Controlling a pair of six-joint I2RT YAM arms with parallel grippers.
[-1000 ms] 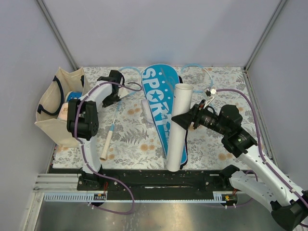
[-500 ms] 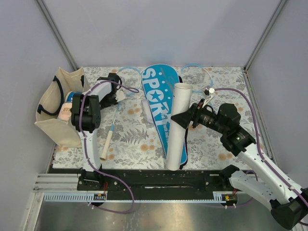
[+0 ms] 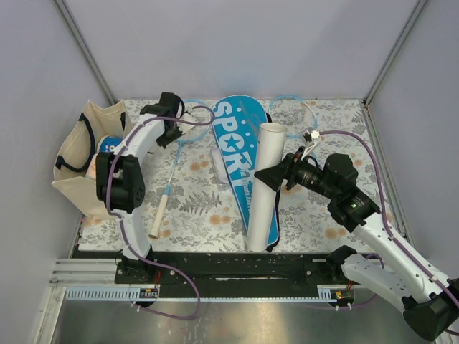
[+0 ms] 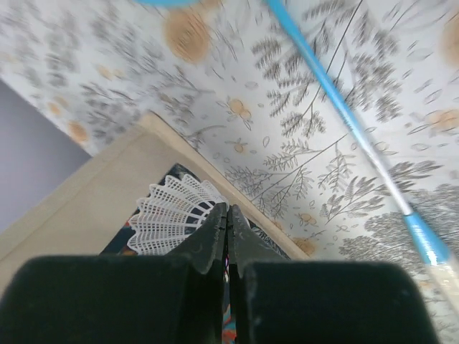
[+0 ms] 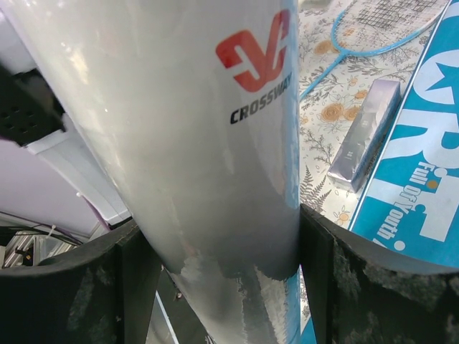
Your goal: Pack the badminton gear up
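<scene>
Currently right tool [image 3: 269,176] grasps the white tube [image 3: 267,143], tilted over the blue cover [image 3: 233,136]; left tool [image 4: 226,213] clenched, far left, holding a shuttlecock [image 4: 172,211] beside the bag [image 4: 86,190].

Left arm [image 3: 140,140] stretches toward the table's far left, left gripper [image 4: 226,215] with fingers pressed together. Right arm [image 3: 374,231] bends inward, right gripper [image 5: 226,247] clamped around the long white tube [image 5: 179,107].

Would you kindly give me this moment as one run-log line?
left gripper: shut, near bag | right gripper: shut on tube, above cover | left racket: on table
</scene>
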